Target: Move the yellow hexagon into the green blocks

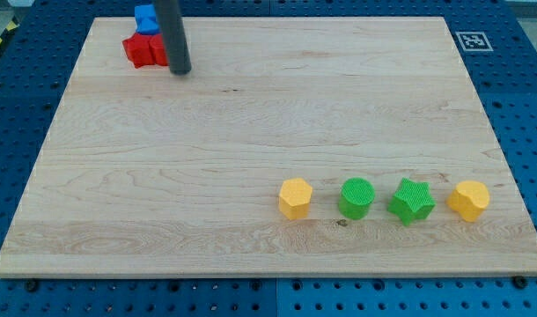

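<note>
A yellow hexagon (296,197) lies near the view's bottom, just left of a green round block (356,197). A green star block (412,201) lies right of the round one. Another yellow block (469,200), shape unclear, lies right of the star. The four form a row with small gaps between them. My tip (180,70) rests on the board at the view's top left, far from the row, touching or nearly touching the right side of a red block (144,49).
A blue block (146,18) sits just above the red block at the board's top edge, partly behind the rod. A black-and-white marker (472,40) is at the board's (251,132) top right corner. Blue pegboard surrounds the board.
</note>
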Controlling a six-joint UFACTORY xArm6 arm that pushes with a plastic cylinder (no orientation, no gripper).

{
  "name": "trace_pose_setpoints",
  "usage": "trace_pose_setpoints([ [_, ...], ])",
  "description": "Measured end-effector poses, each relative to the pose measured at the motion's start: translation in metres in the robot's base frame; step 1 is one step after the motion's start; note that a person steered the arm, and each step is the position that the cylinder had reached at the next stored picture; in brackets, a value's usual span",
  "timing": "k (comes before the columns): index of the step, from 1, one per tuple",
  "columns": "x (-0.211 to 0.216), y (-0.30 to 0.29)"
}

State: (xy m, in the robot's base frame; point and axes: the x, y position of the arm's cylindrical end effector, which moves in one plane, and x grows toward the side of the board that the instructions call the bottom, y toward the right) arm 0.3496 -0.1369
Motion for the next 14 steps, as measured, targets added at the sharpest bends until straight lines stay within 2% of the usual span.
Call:
trace_pose_setpoints([
  [1,0.094,0.003],
  [2,0.173,0.033],
  [3,0.227,0.077],
  [5,0.233,0.08],
  [6,0.221,0.081],
  [7,0.208,0.108],
  [10,0.206,0.248],
  [11,0.206,0.278],
  [12,0.201,0.264],
  [14,0.193,0.162],
])
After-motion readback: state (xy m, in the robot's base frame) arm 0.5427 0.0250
